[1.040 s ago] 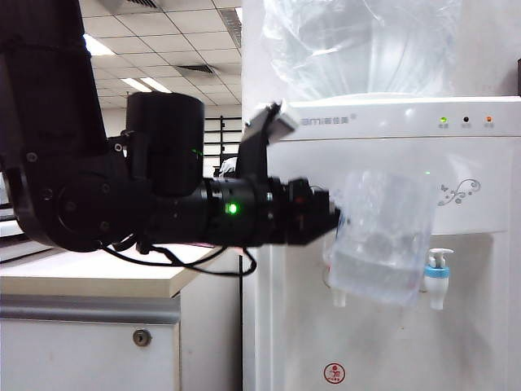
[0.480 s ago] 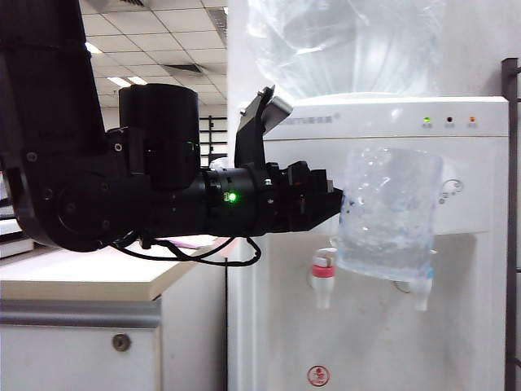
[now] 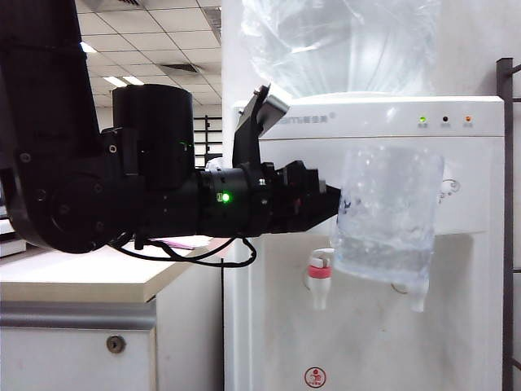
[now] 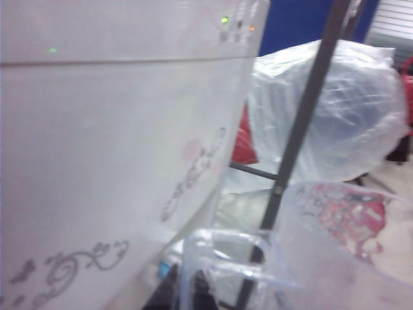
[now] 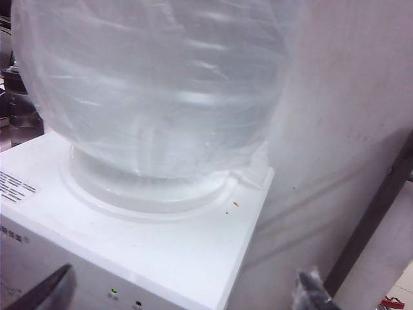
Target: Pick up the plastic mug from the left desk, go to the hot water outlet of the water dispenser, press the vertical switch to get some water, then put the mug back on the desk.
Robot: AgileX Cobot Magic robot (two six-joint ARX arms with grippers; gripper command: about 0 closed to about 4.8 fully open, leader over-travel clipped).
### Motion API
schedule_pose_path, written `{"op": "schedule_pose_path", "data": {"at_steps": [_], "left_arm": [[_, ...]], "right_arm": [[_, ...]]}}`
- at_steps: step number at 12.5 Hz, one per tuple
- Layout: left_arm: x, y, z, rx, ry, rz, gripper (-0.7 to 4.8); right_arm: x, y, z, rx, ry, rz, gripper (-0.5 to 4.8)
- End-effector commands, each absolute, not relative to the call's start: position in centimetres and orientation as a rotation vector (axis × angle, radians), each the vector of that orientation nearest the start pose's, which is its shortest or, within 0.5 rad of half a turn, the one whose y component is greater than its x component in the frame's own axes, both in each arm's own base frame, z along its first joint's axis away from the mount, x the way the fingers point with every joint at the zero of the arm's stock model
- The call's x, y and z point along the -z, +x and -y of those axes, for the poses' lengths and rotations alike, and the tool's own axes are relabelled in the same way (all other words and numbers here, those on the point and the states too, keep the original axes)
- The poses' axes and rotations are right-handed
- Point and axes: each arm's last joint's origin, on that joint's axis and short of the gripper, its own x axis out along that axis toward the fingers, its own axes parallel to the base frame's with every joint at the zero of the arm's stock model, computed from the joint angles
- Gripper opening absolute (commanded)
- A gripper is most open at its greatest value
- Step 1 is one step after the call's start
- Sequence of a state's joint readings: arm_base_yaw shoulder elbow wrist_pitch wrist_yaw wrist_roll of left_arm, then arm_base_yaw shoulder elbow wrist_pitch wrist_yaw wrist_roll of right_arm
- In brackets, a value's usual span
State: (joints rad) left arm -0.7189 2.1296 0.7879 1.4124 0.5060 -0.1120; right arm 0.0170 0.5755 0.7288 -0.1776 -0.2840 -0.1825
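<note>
Exterior: my left gripper (image 3: 332,205), mid-frame, pinches the plastic mug (image 3: 386,218) by its handle before the water dispenser (image 3: 456,163). The clear mug hides the blue tap; hot water outlet (image 3: 318,278) is lower left of it.

Left wrist: handle (image 4: 222,261) clamped, black rack pole (image 4: 303,123) behind.

Right wrist: right gripper (image 5: 187,290) fingers spread wide below the big bottle (image 5: 155,90).

Tiled ceiling (image 3: 155,49) with lit panels (image 3: 126,81), dark metal rack (image 3: 509,204) at right

The plastic mug (image 3: 389,213) hangs before the water dispenser (image 3: 480,269), right of the hot water outlet (image 3: 318,277) (worktop (image 3: 89,277) at far left); left gripper (image 3: 335,204) holds its handle.
</note>
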Motion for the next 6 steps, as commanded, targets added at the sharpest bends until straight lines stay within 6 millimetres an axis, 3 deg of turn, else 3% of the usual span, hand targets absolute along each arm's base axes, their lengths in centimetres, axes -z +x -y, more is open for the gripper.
{"op": "schedule_pose_path", "data": {"at_steps": [1,6], "left_arm": [[-11.36,26.43,25.73,1.321,-0.156,-0.017,-0.06],[-11.14,26.41,25.75,1.334,-0.150,-0.042,-0.06]], "right_arm": [[-34.49,12.63,-1.04,-0.300,-0.183,0.030,4.40],[-34.68,12.60,-1.06,-0.307,-0.185,0.050,4.40]]}}
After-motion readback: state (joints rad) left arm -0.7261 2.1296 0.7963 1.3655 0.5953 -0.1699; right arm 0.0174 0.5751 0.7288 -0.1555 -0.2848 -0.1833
